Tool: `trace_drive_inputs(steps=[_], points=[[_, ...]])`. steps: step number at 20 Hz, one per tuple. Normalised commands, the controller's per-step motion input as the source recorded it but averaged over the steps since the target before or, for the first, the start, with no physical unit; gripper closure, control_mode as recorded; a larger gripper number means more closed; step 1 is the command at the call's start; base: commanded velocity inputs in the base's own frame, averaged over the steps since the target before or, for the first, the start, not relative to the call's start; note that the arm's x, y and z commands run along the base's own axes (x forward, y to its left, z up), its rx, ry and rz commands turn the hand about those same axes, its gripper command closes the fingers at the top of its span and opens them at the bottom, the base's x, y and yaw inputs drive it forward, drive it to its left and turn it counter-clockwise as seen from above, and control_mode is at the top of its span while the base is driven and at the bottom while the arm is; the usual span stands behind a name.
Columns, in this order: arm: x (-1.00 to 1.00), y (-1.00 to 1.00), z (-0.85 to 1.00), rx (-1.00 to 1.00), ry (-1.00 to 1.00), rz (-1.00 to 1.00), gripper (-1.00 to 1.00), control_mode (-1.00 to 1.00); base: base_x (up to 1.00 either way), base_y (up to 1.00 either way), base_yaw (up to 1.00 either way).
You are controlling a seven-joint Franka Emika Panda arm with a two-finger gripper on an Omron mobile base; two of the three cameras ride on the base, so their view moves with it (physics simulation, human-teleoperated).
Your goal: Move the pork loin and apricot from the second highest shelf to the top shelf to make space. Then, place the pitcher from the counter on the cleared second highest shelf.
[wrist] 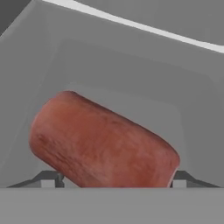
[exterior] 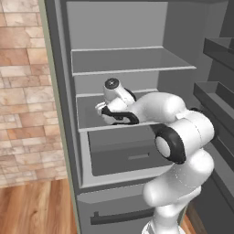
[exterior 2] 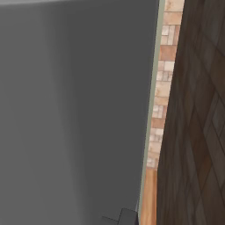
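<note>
- Inside an open grey refrigerator, the white arm reaches onto the second highest shelf [exterior: 87, 116], the lower of two flat grey panels with thin pale front rims; the top shelf [exterior: 128, 59] sits directly above it and is bare.
- In the hand view, the pork loin [wrist: 103, 142] lies on its side on that lower shelf, close in front of the end effector [wrist: 114, 178] and slanted across the picture, its far end towards the shelf's back wall.
- The end effector stands spread wide, one dark fingertip showing on either side of the meat's near flank; whether the fingertips touch the meat cannot be told, and it is not lifted.
- The loin is a stubby, round-ended cylinder, reddish-brown with a mottled, faintly grainy skin; it looks matte rather than wet.
- Judged from its size and shape, the piece should be light and somewhat yielding, so a firm squeeze may dent it, and its curved sides could let it roll or twist out of a loose pinch.
- The best hold appears to be across the middle of its length, fingers square to the long axis, not at the tapering ends.
- Below the second highest shelf a grey drawer [exterior: 125, 157] with a slim handle closes off the fridge's lower part.
</note>
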Motion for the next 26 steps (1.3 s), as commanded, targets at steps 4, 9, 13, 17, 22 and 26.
trace_drive_inputs(steps=[4, 9, 13, 17, 22, 26], points=[[-1.0, 0.23, 0.73, 0.0, -0.12, 0.0, 1.0, -1.0, 0.0, 0.0, 0.0], [-1.0, 0.08, 0.81, 0.0, -0.2, 0.0, 1.0, -1.0, 0.0, 0.0, 0.0], [-0.82, 0.03, 0.71, 0.0, -0.21, 0.0, 1.0, -1.0, 0.0, 0.0, 0.0], [-0.52, 0.0, 0.71, 0.0, -0.18, 0.0, 1.0, -1.0, 0.0, 0.0, 0.0], [-0.34, 0.0, 0.76, 0.0, -0.19, 0.0, 1.0, -1.0, 0.0, 0.0, 0.0], [-0.1, 0.0, 0.66, 0.0, -0.14, 0.0, 1.0, -1.0, 0.0, 0.0, 0.0]])
